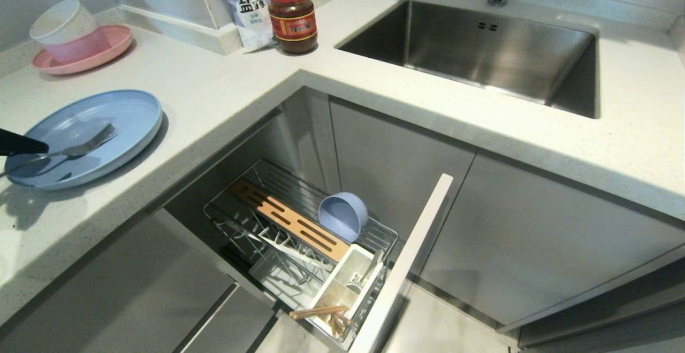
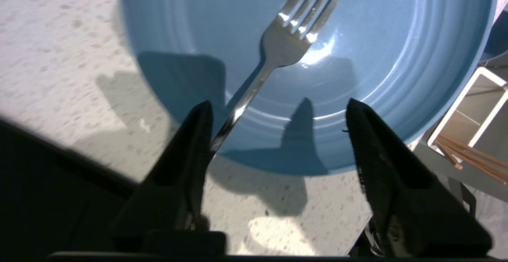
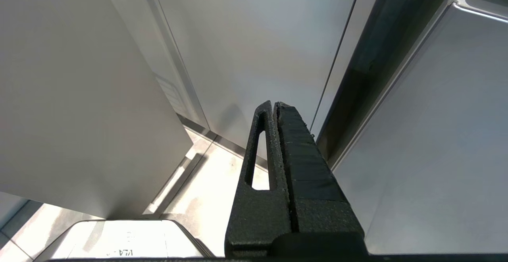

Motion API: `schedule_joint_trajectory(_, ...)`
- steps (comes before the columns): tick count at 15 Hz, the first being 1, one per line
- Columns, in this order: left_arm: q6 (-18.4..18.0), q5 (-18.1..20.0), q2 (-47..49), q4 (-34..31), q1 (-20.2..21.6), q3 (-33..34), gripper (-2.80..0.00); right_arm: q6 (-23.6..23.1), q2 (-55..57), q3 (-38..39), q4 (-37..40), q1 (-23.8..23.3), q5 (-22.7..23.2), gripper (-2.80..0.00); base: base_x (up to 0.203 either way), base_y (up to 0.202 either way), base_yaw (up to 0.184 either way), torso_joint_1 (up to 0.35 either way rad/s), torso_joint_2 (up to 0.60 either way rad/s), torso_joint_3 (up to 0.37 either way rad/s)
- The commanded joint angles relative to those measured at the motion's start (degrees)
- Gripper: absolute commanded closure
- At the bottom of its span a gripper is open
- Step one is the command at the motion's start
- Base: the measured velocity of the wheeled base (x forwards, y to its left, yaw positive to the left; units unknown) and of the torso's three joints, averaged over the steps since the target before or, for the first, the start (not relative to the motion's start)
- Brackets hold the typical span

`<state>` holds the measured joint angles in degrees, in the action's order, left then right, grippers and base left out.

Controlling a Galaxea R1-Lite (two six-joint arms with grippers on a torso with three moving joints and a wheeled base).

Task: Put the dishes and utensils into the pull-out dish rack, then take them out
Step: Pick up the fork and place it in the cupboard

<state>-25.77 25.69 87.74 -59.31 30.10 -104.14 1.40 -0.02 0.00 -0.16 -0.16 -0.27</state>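
The fork (image 2: 278, 51) lies on the light-blue plate (image 1: 128, 112), tines on the plate's shallow floor and the handle running out over the rim toward the left edge of the head view. Its long axis slants across the plate: tines point toward the rack side of the tabletop (image 1: 225, 91), handle end points back at the left hand (image 2: 278, 111). As polished metal it should be stiff, thin, light and slippery; the best hold is judged to be across the flat handle, near the middle, where it bridges the rim and leaves clearance beneath. The left hand hovers over the plate's near rim with its 2 fingers (image 2: 190, 143) spread well apart; the handle passes right alongside 1 finger, and nothing is clamped. The plate is matte plastic, likely light and liable to skid if the fork is dragged. Below, the pull-out dish rack (image 1: 299, 224) stands open, with the light-blue bowl (image 1: 342, 215) tipped on its side and the chopsticks (image 1: 321, 313) in the white caddy (image 1: 348, 278). The right hand (image 3: 276, 107) is parked low by the cabinet doors, fingers pressed together.
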Motion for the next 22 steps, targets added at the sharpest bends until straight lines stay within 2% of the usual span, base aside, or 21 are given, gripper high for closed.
schedule_joint_trajectory(1, -0.16, -0.22, 0.2, 1.64, -1.74, 2.97, -2.8, 0.0, -0.24, 0.09, -0.02, 0.02, 0.0, 0.0, 0.0, 0.0, 0.0, 0.0, 0.0, 0.0)
schedule_joint_trajectory(6, -0.16, -2.57, -1.55, 12.08, -2.69, 10.49, -2.8, 0.0, -0.24, 0.09, -0.02, 0.07, 0.0, 0.0, 0.0, 0.0, 0.0, 0.0, 0.0, 0.0)
schedule_joint_trajectory(12, -0.24, -2.58, -1.87, 12.43, -3.21, 11.18, -2.8, 0.0, -0.24, 0.09, -0.02, 0.0, 0.0, 0.0, 0.0, 0.0, 0.0, 0.0, 0.0, 0.0)
schedule_joint_trajectory(17, -0.33, -2.68, -2.63, 16.68, -3.65, 14.61, -2.8, 0.0, -0.24, 0.09, -0.02, 0.0, 0.0, 0.0, 0.0, 0.0, 0.0, 0.0, 0.0, 0.0)
schedule_joint_trajectory(20, -0.77, -5.4, -2.54, 19.06, -4.43, 16.23, -2.8, 0.0, -0.24, 0.09, -0.02, 0.01, 0.0, 0.0, 0.0, 0.0, 0.0, 0.0, 0.0, 0.0)
schedule_joint_trajectory(22, -0.77, -5.56, -2.48, 19.31, -4.44, 16.42, -2.8, 0.0, -0.24, 0.09, -0.02, -0.02, 0.0, 0.0, 0.0, 0.0, 0.0, 0.0, 0.0, 0.0)
